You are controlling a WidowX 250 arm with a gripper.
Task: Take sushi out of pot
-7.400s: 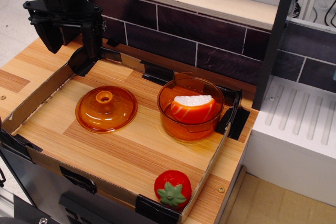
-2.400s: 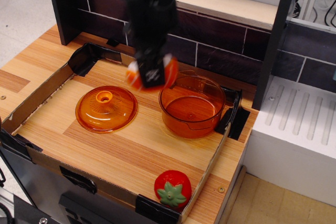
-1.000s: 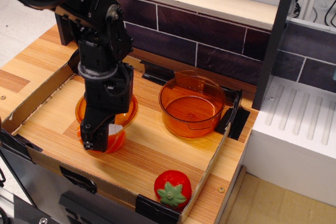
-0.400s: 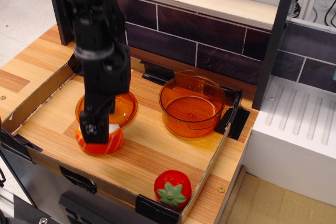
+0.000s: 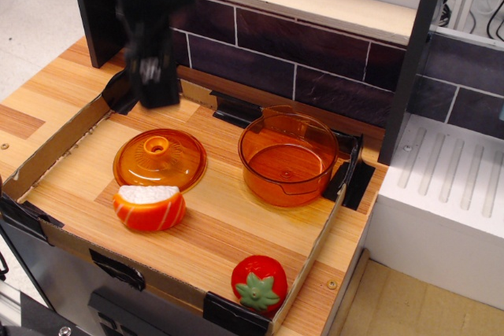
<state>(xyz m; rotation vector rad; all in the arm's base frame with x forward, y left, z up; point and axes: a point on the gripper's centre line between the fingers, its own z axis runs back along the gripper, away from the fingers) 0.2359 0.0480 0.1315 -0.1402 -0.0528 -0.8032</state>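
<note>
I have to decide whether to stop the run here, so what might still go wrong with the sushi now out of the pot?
1. The sushi lies right against the lid, near the tray's front edge; a nudge might roll it.
2. The tool hangs blurred above the lid, so a low pass may clip the lid's knob.
3. The pot sits empty near the right wall; nothing there looks at risk.

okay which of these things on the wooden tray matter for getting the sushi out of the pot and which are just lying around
Part of the job: the sushi, now on the tray beside the lid; the pot, empty; the gripper, raised above.

Just lying about: the lid; the strawberry.
</note>
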